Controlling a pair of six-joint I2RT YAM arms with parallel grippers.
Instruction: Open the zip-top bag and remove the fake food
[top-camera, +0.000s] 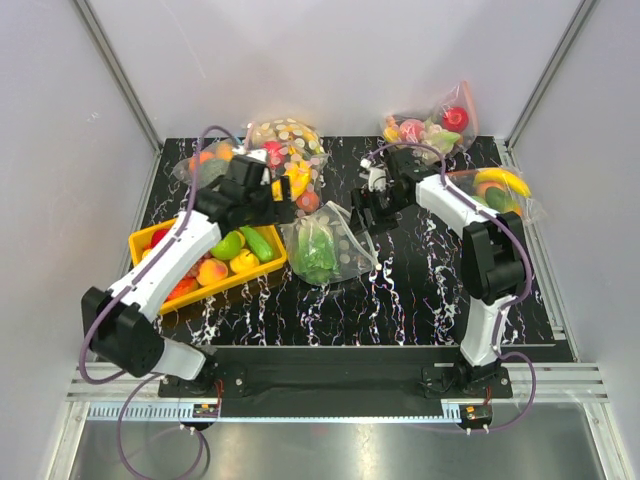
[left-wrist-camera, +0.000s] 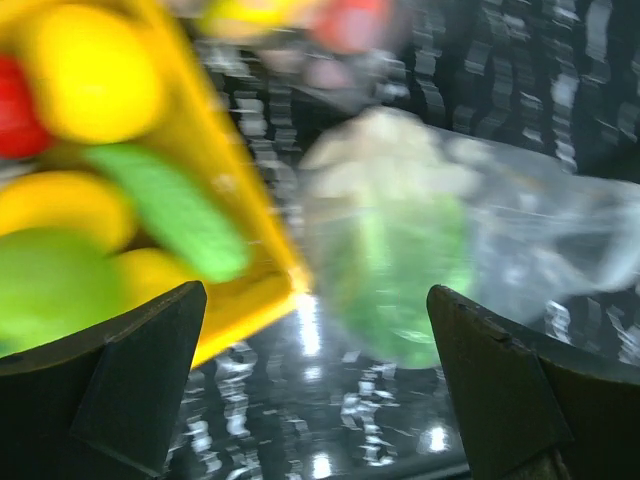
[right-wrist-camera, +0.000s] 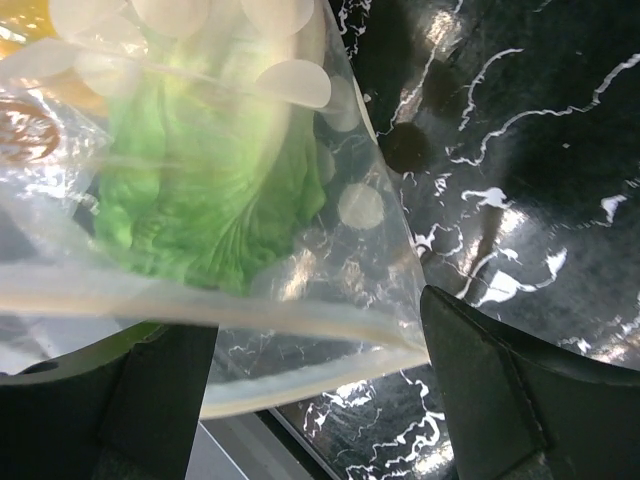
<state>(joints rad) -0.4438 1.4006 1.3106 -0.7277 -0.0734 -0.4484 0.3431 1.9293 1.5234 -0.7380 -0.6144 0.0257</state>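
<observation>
The zip-top bag (top-camera: 330, 250), clear with white dots, lies mid-table with a green lettuce (top-camera: 316, 254) inside. My right gripper (top-camera: 363, 216) hovers at its right upper edge. In the right wrist view the bag's zip strip (right-wrist-camera: 300, 345) runs across the wide gap between the fingers (right-wrist-camera: 500, 400), with the lettuce (right-wrist-camera: 200, 200) just beyond; the right gripper (right-wrist-camera: 315, 400) is open. My left gripper (top-camera: 280, 210) is above the bag's upper left corner. In the blurred left wrist view the left gripper (left-wrist-camera: 315, 390) is open and empty, and the bag (left-wrist-camera: 400, 260) lies ahead of it.
A yellow tray (top-camera: 150, 238) holding several plastic fruits sits left of the bag, its corner (left-wrist-camera: 275, 270) close to my left fingers. Other filled bags lie along the back: a dotted one with bananas (top-camera: 288, 150), one at back left (top-camera: 205, 160), and two at right (top-camera: 430, 125) (top-camera: 497, 188).
</observation>
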